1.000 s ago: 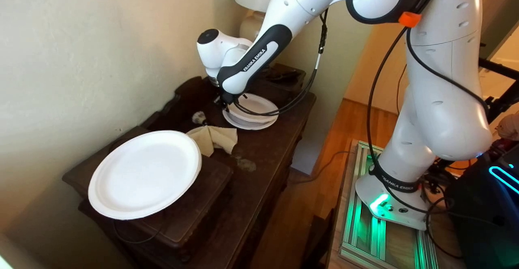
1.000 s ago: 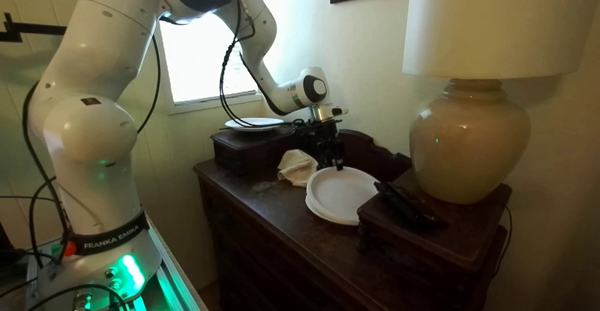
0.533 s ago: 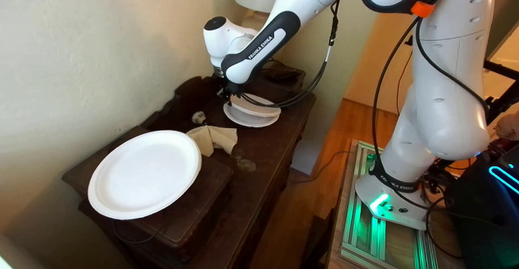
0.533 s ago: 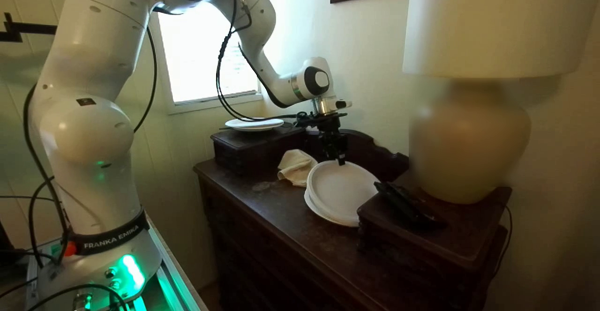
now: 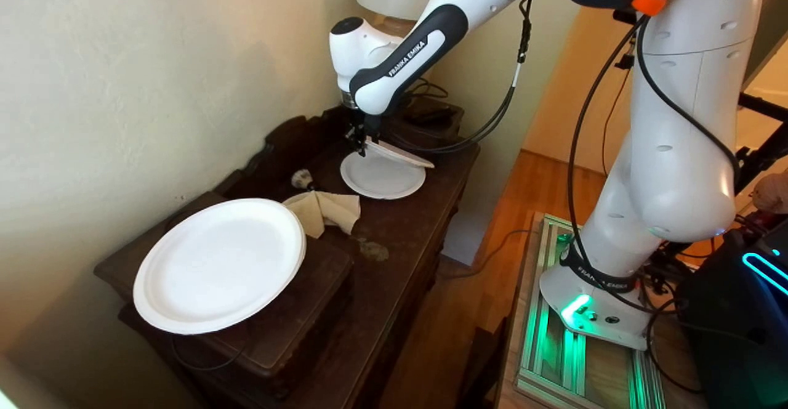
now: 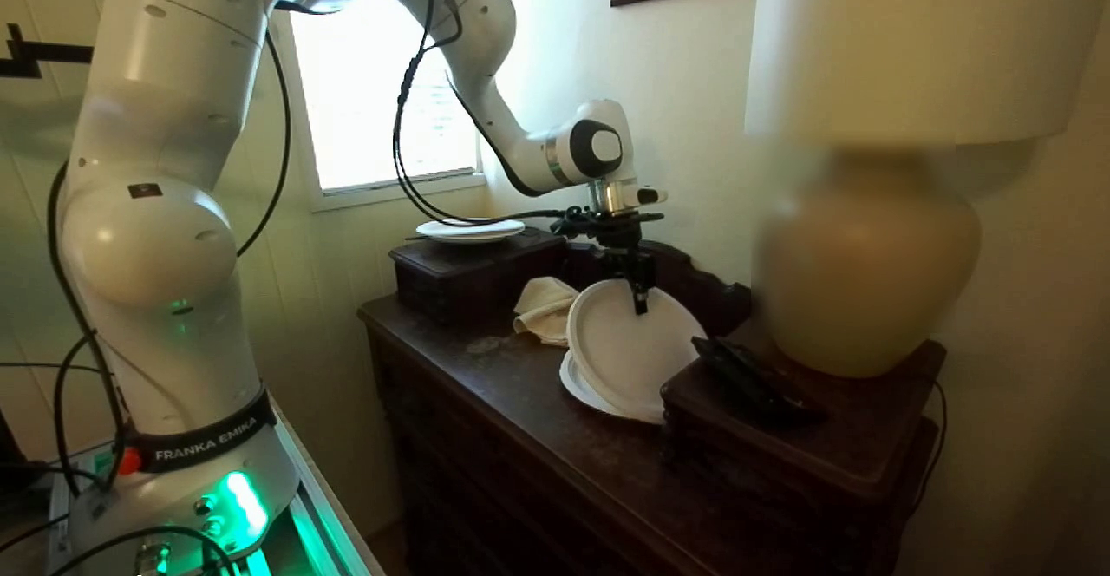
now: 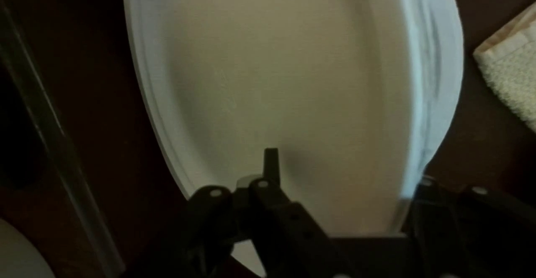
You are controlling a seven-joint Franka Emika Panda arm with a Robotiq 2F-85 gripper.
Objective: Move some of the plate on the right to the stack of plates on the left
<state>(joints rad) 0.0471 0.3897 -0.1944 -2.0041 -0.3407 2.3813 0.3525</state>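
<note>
My gripper (image 5: 369, 144) is at the right-hand plates on the dresser. One or more white plates there (image 5: 400, 153) are tilted steeply, the rim near the gripper raised and the far side low. The tilted plate's face shows in an exterior view (image 6: 637, 350) and in the wrist view (image 7: 272, 81). Its raised rim lies between my fingers (image 7: 343, 165), which stand apart. One fingertip is over the plate's face with a shadow beside it; the other is hidden behind the plate. More white plate (image 5: 375, 184) lies flat below. The left stack of white plates (image 5: 221, 267) sits on a raised dark box.
A beige cloth (image 5: 326, 209) and a brush (image 5: 301, 179) lie between the two plate stacks. A large lamp (image 6: 867, 264) and a black remote (image 6: 754, 381) stand on a raised box close beside the tilted plate. The wall is behind.
My gripper has risen and shifted toward the lamp side. The plate's rim has risen with it, so the plate tilts more steeply and more of the plate below shows. The left stack is unchanged.
</note>
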